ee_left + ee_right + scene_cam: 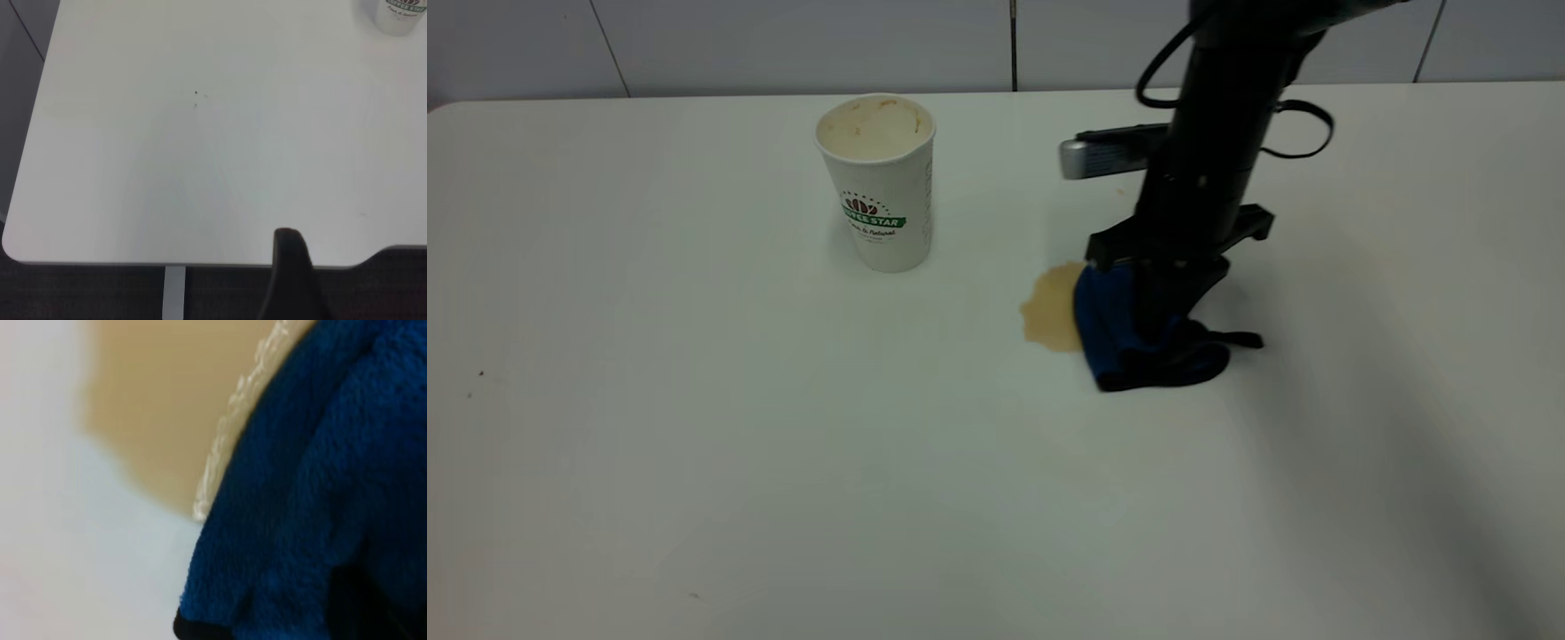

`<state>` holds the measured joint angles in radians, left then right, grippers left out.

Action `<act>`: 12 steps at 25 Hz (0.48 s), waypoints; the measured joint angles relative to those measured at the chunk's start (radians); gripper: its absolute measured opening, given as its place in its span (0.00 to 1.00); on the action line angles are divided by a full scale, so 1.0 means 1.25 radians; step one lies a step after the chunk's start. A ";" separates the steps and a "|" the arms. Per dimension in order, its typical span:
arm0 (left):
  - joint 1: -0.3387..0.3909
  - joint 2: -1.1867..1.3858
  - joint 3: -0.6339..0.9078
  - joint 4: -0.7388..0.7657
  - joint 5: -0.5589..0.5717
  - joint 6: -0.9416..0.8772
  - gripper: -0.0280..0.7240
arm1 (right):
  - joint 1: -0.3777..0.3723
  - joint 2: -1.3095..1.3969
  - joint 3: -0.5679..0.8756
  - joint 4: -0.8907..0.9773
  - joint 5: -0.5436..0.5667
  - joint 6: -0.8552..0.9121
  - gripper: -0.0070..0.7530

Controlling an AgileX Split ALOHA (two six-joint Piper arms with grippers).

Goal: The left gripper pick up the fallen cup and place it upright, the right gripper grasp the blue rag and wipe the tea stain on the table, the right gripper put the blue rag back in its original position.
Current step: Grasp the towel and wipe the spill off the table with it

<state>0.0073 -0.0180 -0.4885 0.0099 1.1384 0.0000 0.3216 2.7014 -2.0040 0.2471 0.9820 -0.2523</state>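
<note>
The blue rag (pixel 1129 333) lies bunched on the table (pixel 694 444) directly under the right tool (pixel 1152 307), which presses down into it with its fingers closed on the cloth; the rag's thin black strap (pixel 1236 339) trails out on the tool's far side from the stain. The tea stain (pixel 1052 308) lies just beside the tool, its near edge touching and partly covered by the rag; close up, the rag (pixel 313 500) meets the brown stain (pixel 160 407) along a wet edge. The cup (pixel 880 182) stands upright, well apart from the tool, beyond the stain. The left tool (pixel 290 280) hangs over the table's edge, and whether it is open or closed cannot be told.
</note>
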 joint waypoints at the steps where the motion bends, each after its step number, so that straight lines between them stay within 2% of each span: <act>1: 0.000 0.000 0.000 0.000 0.000 0.000 0.75 | 0.023 0.001 0.000 0.000 0.003 0.010 0.09; 7: 0.000 0.000 0.000 0.000 0.000 0.000 0.75 | 0.125 0.002 0.000 0.001 -0.033 0.038 0.09; 12: 0.000 0.000 0.000 0.000 0.000 0.000 0.75 | 0.138 0.002 0.000 0.018 -0.093 0.048 0.09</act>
<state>0.0073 -0.0180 -0.4885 0.0099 1.1384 0.0000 0.4937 2.7044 -2.0040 0.2693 0.8656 -0.1925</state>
